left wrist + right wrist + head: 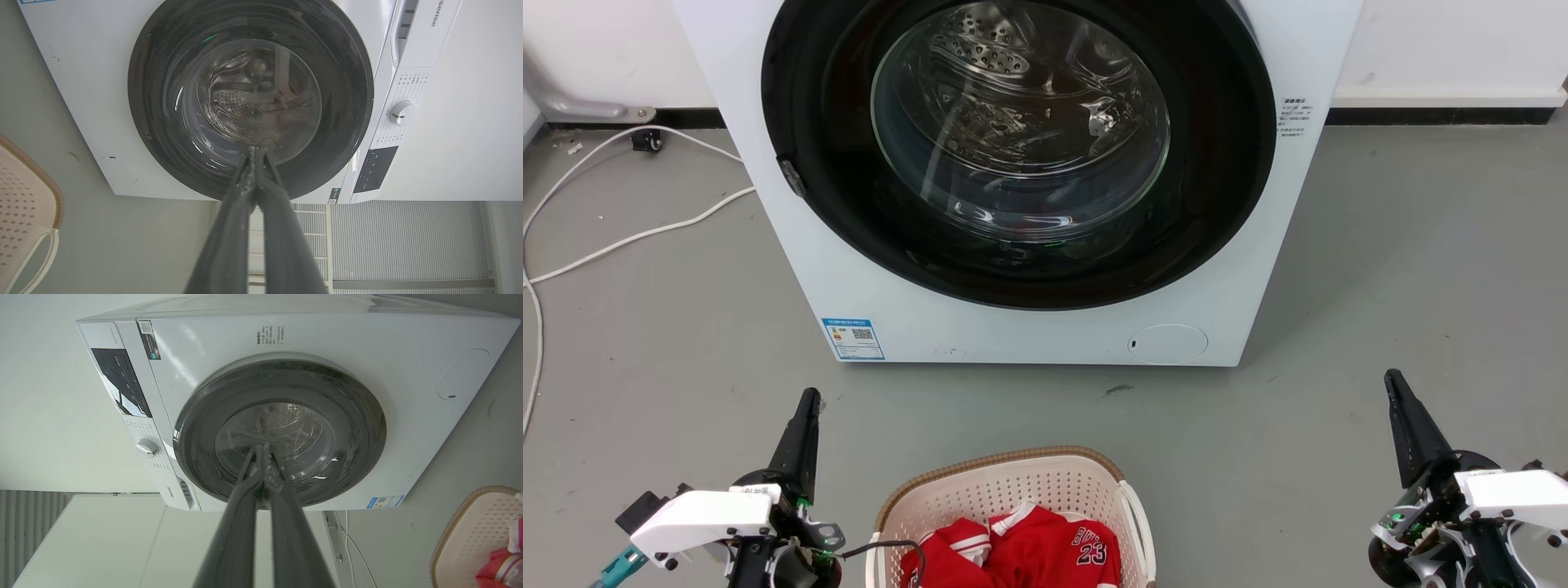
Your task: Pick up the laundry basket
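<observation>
The left gripper [809, 400] is holding its two fingers pressed together with nothing between them, and the left wrist view is showing the same narrow tip [255, 152]. The right gripper [1393, 379] is matching it, its jaws likewise together and empty, meeting at one point in its own wrist view [262, 447]. Both are pointing up toward 12 o'clock at the washer [1013, 339], the left leaning slightly toward 1 and the right slightly toward 11.

The basket [1001, 464] is sitting on the floor [645, 327] between the two arms, at 6 o'clock in the head view, with a red jersey [1029, 547] lying inside. From the left tip it is lying at about 4 o'clock, from the right tip at about 8. The left gripper is standing nearer to it, while the right is well apart from the white handle [1137, 516] on its side. The left wrist view is catching the rim [55, 196] at 8 o'clock, the right wrist view [453, 522] at 4 o'clock.

The frame is cutting off the basket's near part, so I cannot tell which way its long axis is running. As I judge it, both arms are needing to turn inward and down toward the handles, and the right has farther to go.
</observation>
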Available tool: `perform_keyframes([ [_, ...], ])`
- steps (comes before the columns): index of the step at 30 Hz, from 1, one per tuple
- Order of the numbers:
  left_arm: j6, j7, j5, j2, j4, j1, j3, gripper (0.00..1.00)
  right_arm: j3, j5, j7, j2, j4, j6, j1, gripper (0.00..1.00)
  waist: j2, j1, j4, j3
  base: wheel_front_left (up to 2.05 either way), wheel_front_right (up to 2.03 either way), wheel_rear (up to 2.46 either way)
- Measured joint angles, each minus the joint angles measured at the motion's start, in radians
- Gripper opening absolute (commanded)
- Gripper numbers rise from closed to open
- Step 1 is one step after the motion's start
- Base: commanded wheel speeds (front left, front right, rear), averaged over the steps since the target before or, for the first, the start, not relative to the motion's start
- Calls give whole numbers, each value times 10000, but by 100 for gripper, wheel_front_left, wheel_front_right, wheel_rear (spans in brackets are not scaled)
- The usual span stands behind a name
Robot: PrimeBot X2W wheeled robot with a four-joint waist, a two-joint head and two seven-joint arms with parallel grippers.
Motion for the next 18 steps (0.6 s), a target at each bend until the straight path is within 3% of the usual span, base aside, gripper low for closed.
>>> perform_keyframes([
  [18,0,0,0,0,0,0,-6,0,0,0,0,0,0,0,0,0,-1,-1,0,0,0,0,0],
])
